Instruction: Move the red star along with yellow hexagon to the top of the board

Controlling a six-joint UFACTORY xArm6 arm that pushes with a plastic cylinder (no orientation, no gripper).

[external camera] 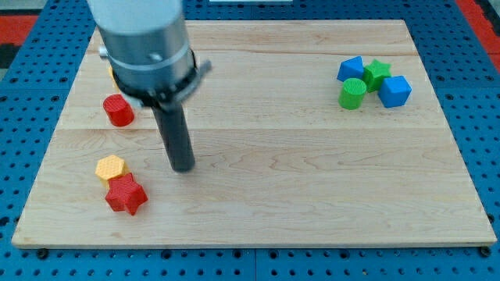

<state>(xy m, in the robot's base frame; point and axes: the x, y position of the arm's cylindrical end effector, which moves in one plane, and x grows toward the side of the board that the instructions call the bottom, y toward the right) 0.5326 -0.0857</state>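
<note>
- Currently, in the camera view, my tip (183,166) rests on the wooden worktop (297,172), in the left half of the view, below the grey cylindrical body of the arm (144,43) that fills the view's upper left.
- No hand is fitted to this arm: it ends in a straight dark rod (175,133), so nothing opens, closes or grips.
- The red star (126,193) lies near the view's bottom left, to the lower left of my tip and a little apart from it.
- The yellow hexagon (111,167) sits just above and slightly left of the red star, touching it or very nearly so; it is about level with my tip, on its left with a clear gap between.
- A red cylinder (119,110) stands higher on the left side, above the yellow hexagon and well apart from it, close to the arm's body.
- A sliver of another yellow block (113,76) peeks out from behind the arm's body at the upper left; its shape cannot be made out.
- At the view's upper right, well apart from everything else, four blocks cluster together: a blue block (351,69) on the left, a green star (376,72) beside it, a green cylinder (352,93) below them, and a blue cube (395,90) on the right.
</note>
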